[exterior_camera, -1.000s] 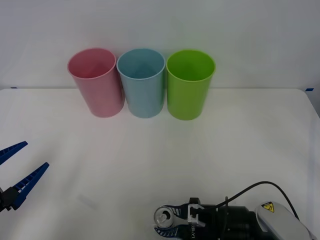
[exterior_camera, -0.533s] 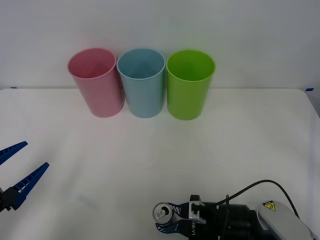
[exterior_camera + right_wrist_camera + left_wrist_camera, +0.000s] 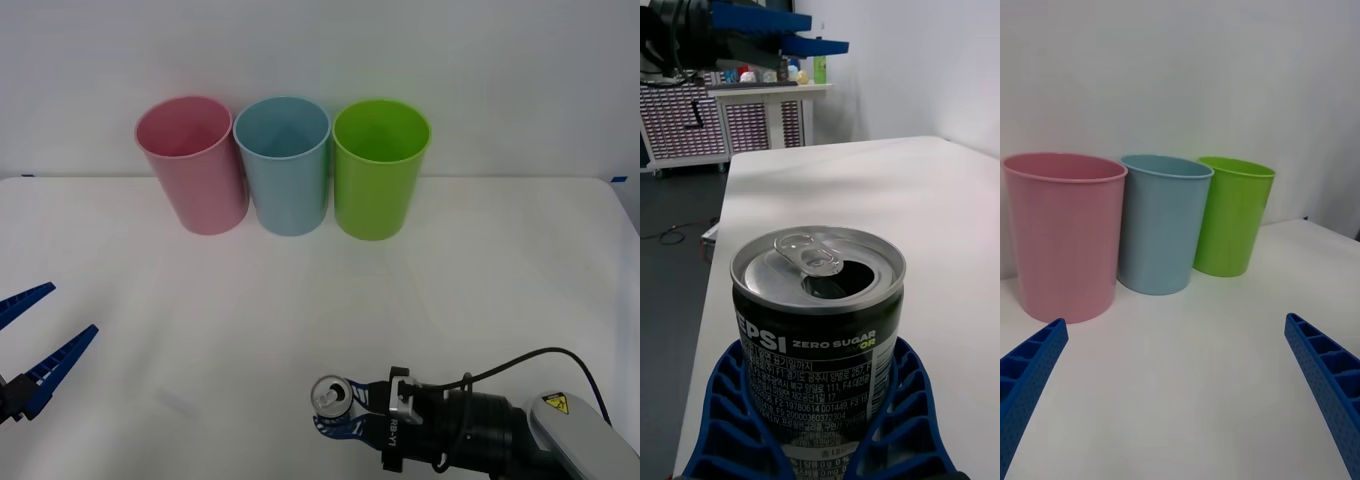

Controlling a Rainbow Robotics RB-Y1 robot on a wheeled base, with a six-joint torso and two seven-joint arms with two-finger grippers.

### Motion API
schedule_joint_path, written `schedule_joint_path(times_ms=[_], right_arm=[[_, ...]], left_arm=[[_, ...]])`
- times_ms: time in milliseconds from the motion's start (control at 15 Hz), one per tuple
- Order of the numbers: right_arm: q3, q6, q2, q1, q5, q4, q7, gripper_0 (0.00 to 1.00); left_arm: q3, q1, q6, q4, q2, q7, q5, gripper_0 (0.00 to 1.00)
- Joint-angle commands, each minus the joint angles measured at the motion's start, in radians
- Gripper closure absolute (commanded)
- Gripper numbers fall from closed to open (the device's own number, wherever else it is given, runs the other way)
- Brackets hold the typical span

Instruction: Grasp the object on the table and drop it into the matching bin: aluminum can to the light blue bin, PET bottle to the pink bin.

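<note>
The front camera sits high above the arms, tilted forward and down across the table [image 3: 480, 270], taking in the wall past the far edge. The left wrist camera rides well above the tabletop [image 3: 1195, 375], facing the far edge. The right wrist camera hugs the aluminum can [image 3: 818, 330] at very close range near the near edge, looking sideways along the table toward the left gripper [image 3: 779, 31]. The front and left wrist views share the pink bin [image 3: 192, 163] [image 3: 1064, 232], light blue bin [image 3: 285, 165] [image 3: 1161, 221] and lime green cup [image 3: 379, 167] [image 3: 1231, 215].
</note>
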Motion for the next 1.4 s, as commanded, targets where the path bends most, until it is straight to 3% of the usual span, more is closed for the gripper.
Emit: schedule_joint_path(times_ms=[67, 733, 1133, 1400], right_arm=[[-0.012, 0.032, 0.000, 0.002, -0.028, -0.056, -0.027, 1.00], [-0.058, 0.285, 0.000, -0.001, -0.039, -0.369, -0.373, 1.00], [-0.076, 0.425, 0.000, -0.132, -0.039, -0.392, -0.536, 1.00], [-0.081, 0.540, -0.002, -0.236, 0.032, -0.378, -0.669, 1.00]], left_arm=[[0.000, 0.000, 0.000, 0.000, 0.000, 0.000, 0.000, 0.00], [0.000, 0.000, 0.000, 0.000, 0.000, 0.000, 0.000, 0.00], [0.000, 0.000, 0.000, 0.000, 0.000, 0.000, 0.000, 0.00], [0.000, 0.000, 0.000, 0.000, 0.000, 0.000, 0.000, 0.00]])
